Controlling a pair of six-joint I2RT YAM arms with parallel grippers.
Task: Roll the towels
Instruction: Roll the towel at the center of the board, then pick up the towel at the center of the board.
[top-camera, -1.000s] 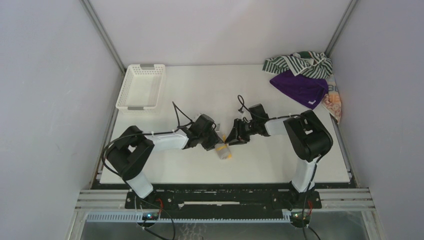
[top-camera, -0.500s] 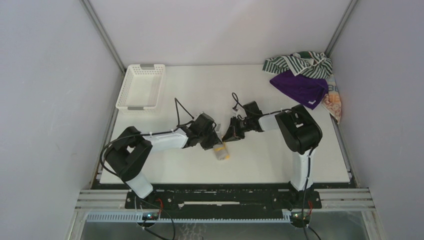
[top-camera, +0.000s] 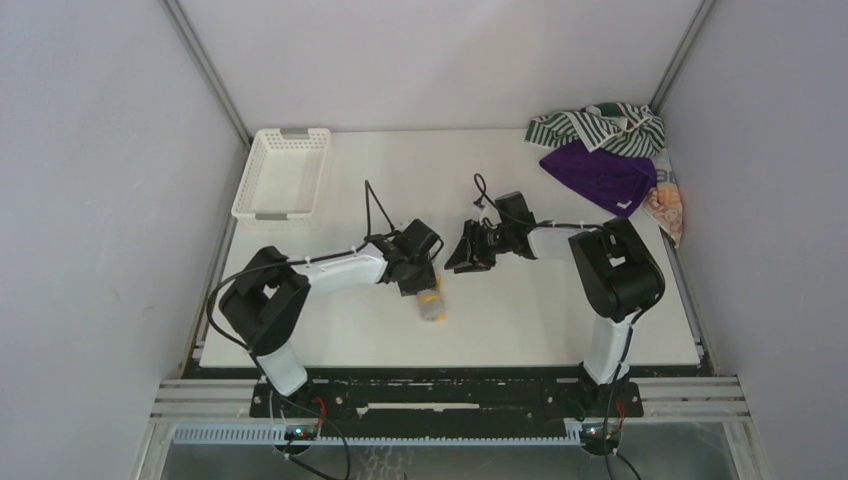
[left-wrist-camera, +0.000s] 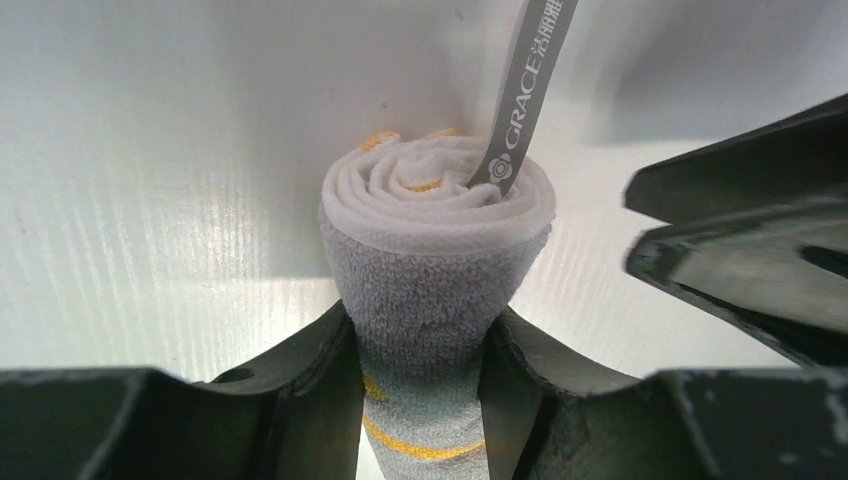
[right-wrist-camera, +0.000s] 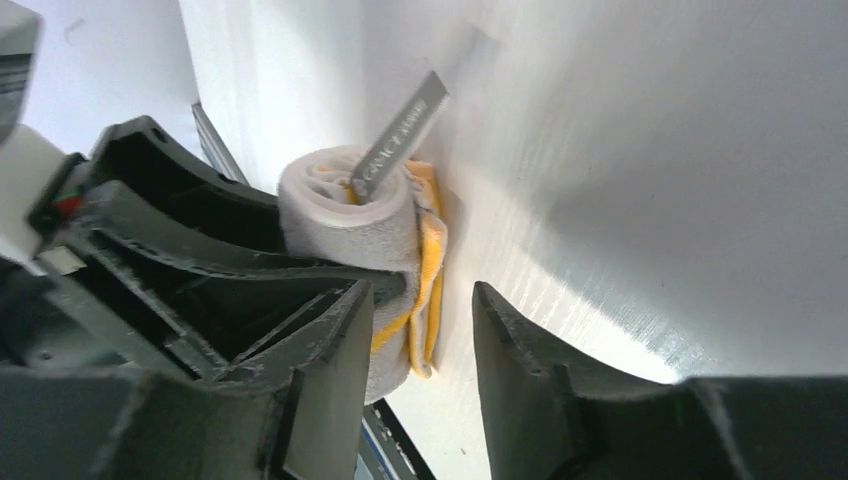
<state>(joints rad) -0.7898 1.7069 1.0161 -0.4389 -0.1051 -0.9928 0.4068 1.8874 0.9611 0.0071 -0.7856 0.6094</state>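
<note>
1. Left wrist view: grey towel rolled tight, clamped in left pincer, mid-worktop
2. Right pincer parted, empty, just beside
3. Other towels heaped unrolled, far-right corner, so most work's ahead

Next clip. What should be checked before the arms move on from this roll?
1. Grey towel rolled into a spiral: ok.
2. Left gripper clamps the roll from both sides: ok.
3. Right gripper open, empty, beside the roll: ok.
4. Label tucked in: not ok, it sticks out.
5. Roll's loose end secured: cannot tell.
6. Purple towel rolled: not ok, crumpled in the far corner.
</note>
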